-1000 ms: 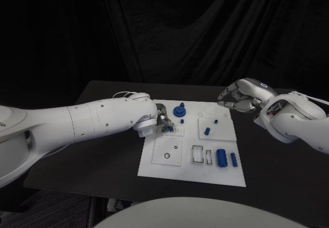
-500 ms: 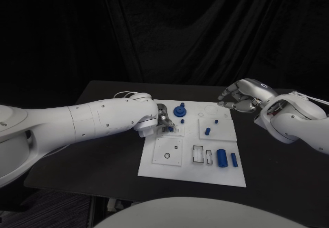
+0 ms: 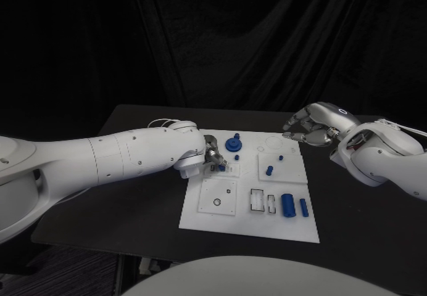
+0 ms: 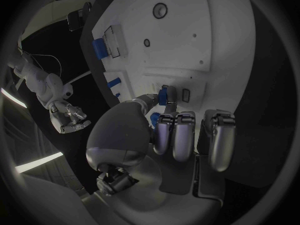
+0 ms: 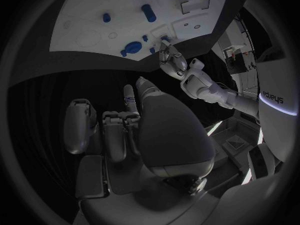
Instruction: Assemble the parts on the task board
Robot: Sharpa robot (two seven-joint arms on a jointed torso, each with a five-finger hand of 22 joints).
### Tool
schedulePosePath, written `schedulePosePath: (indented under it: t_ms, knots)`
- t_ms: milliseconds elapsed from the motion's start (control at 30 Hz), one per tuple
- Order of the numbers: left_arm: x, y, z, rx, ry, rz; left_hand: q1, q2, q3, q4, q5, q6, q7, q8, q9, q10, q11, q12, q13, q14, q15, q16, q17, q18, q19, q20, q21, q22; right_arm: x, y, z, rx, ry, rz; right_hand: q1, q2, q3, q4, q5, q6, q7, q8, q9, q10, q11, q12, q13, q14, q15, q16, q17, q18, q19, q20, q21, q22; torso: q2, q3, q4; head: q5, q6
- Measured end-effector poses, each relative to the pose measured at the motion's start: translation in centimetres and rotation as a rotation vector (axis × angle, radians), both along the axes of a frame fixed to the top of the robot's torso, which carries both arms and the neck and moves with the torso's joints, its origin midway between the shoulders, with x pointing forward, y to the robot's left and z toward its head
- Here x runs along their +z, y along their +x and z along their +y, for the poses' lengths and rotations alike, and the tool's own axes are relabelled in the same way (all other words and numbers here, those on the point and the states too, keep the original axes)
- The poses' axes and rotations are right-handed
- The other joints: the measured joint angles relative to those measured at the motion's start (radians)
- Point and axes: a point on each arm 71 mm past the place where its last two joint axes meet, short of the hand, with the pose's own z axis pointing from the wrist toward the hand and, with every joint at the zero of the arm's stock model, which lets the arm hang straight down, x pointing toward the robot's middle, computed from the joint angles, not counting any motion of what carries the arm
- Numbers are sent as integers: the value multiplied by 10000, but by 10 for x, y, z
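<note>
Black table [image 3: 133, 185] under white task board [image 3: 249, 219]; left robot hand [image 3: 213, 157] pinches small blue part [image 4: 162, 95]; right robot hand [image 3: 310, 126] curled, empty.

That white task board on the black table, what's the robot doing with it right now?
The robot's left hand is over the upper left part of the white task board, pinching a small blue part at a rectangular plate there. The right hand hovers off the board's far right corner, fingers curled, holding nothing. A blue cylinder and a thinner blue pin lie loose near the board's right edge.
</note>
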Motion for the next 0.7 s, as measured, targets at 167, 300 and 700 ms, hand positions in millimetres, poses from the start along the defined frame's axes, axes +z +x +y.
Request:
schedulePosePath:
  t_ms: [167, 300, 700]
  knots:
    - [-1, -1, 0, 5, -10, 16, 7, 7, 18, -12, 0, 0, 0, 0, 0, 0, 0, 0, 0, 0, 0, 0, 0, 0, 0, 0, 0, 0, -1, 0, 0, -13, -9, 14, 0, 0, 0, 0, 0, 0, 0, 0, 0, 0, 0, 0, 0, 0, 0, 0, 0, 1, 0, 0, 0, 0, 0, 0, -1, 16, 0]
    - [-3, -2, 0, 17, -17, 37, 21, 21, 20, -15, -38, 21, -19, 1, 3, 0, 0, 0, 0, 0, 0, 0, 0, 0, 0, 0, 0, 0, -1, 0, -1, -20, -14, 26, 0, 0, 0, 0, 0, 0, 0, 0, 0, 0, 0, 0, 0, 0, 0, 0, 0, 0, 0, 0, 0, 0, 0, 0, -3, 32, 0]
    - [-4, -3, 2, 84, -104, -5, 26, 26, 55, 5, -53, 35, -29, 0, 31, 0, 0, 0, 0, 0, 0, 0, -1, 0, 0, 0, -39, 0, -2, 0, -1, -36, -29, 52, 0, 0, 0, 0, 0, 0, 0, 0, 0, 0, 0, 0, 0, 0, 0, 0, 0, 0, 0, 0, 0, 0, -1, -4, 5, 26, 0]
